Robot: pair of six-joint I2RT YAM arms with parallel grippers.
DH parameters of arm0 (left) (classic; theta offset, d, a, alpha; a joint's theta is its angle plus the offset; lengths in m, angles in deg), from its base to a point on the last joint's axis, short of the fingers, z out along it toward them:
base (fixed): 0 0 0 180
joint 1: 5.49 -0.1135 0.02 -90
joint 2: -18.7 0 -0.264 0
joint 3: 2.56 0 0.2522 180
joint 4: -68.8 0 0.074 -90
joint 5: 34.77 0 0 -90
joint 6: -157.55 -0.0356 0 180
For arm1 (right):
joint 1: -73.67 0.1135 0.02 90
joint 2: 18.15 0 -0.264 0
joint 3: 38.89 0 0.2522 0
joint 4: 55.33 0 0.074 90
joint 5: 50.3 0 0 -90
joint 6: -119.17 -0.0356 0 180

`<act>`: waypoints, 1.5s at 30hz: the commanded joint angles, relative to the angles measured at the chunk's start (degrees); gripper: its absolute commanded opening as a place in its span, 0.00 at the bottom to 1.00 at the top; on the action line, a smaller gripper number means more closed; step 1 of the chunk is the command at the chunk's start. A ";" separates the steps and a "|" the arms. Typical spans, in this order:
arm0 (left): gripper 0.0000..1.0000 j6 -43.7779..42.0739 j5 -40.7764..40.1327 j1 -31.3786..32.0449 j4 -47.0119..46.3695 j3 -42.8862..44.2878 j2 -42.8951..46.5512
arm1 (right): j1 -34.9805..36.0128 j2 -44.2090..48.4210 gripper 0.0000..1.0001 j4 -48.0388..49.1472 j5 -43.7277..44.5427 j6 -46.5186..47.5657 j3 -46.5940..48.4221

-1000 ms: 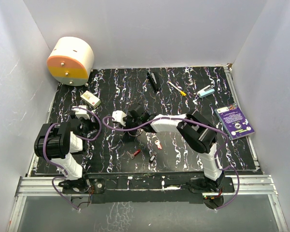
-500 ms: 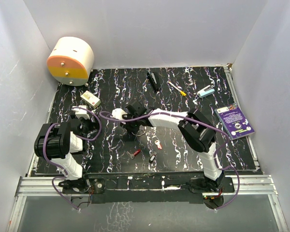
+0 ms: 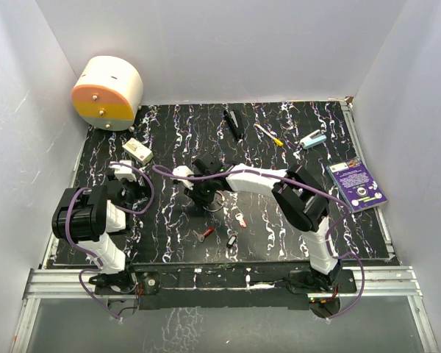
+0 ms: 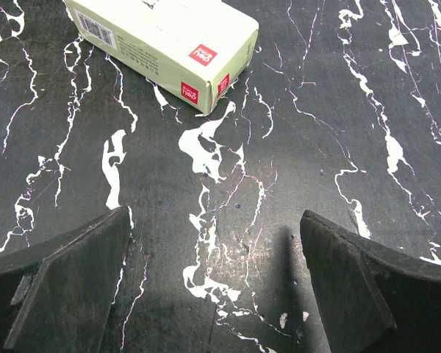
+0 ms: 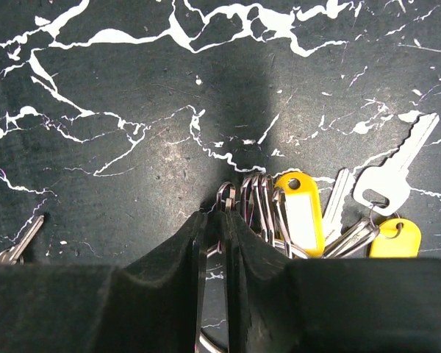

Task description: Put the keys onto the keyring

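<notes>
Keyring of thin silver wire (image 5: 226,193), lower centre, between right gripper (image 5: 214,219) fingers; grip unclear. Left gripper (image 4: 213,215) splayed wide.

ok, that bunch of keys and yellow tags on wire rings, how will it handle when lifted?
Probably floppy: the silver keys and yellow plastic tags are only threaded on the thin silver wire keyring, so they'd likely swing and fan out. Likely slippery too: the round wire between the right gripper's nearly closed jaws could pivot or slide.

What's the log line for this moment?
left tool open near box | right tool nearly closed around keyring | yellow-tagged keys bunched beside it | red key loose
</notes>
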 commanded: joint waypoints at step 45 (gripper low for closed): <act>0.97 -0.40 0.75 0.05 -0.95 0.92 0.51 | -6.65 10.65 0.14 27.66 -21.83 -17.05 -24.31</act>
